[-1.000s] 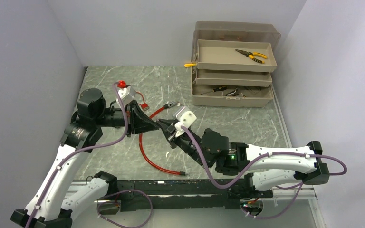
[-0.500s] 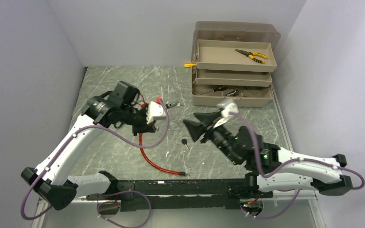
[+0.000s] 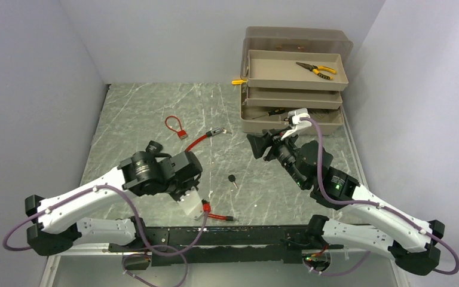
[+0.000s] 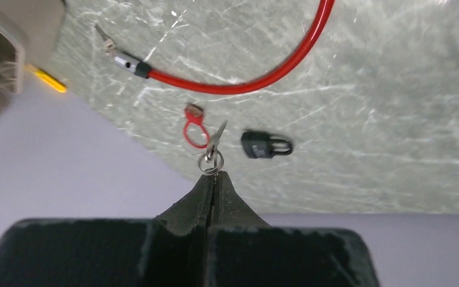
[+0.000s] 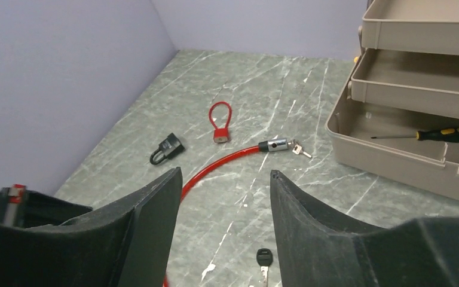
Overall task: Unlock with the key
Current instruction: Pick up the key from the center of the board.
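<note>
Top external view: a black-headed key (image 3: 233, 180) lies loose on the grey marble table (image 3: 143, 107), with the right gripper (image 3: 257, 145) raised well apart from it.

Left wrist view: the left gripper (image 4: 214, 176) is pinched onto a small silver key on a ring (image 4: 212, 156). The black padlock (image 4: 266, 144) lies beyond on the table, and its shackle looks closed.

Right wrist view: the fingers are spread wide and empty.

The key is in hand, and inserting and turning it seem left to do.

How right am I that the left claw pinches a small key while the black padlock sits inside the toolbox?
Half right. The left gripper does pinch the small key, but the black padlock lies on the tabletop, outside the toolbox; the left wrist view shows it.
</note>
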You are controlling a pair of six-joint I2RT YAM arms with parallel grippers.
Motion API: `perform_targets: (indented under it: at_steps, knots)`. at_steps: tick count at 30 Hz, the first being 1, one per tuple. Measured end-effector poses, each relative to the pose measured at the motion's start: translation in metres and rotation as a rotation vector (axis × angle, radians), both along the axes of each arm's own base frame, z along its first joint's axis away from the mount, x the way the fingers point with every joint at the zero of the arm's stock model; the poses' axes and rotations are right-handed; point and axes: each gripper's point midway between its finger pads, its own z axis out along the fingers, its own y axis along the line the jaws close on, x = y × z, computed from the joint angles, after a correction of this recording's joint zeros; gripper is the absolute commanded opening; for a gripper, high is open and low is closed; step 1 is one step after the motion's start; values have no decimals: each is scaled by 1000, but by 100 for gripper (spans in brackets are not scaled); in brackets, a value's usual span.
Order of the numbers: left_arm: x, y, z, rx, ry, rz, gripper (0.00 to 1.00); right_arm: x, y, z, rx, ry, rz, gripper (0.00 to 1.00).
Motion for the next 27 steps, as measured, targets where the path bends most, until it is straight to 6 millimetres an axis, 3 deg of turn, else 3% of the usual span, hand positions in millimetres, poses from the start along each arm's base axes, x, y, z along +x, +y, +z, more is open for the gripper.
perform_targets:
  at_steps: [6,11,15,21,27]
  knots:
    - [2,5,23,12,-102,-91,0,3,9,-5,-2,18,88,70]
    - [0,-22,59,-130,-78,-96,0,0,29,-18,2,28,248,76]
    - [-14,-28,81,-235,-21,-104,0,-14,53,-18,28,7,440,77]
    - [-35,-25,88,-309,142,-55,0,-47,85,-15,56,-42,718,75]
    - [-40,-24,77,-331,307,73,0,-72,103,-18,27,-69,864,70]
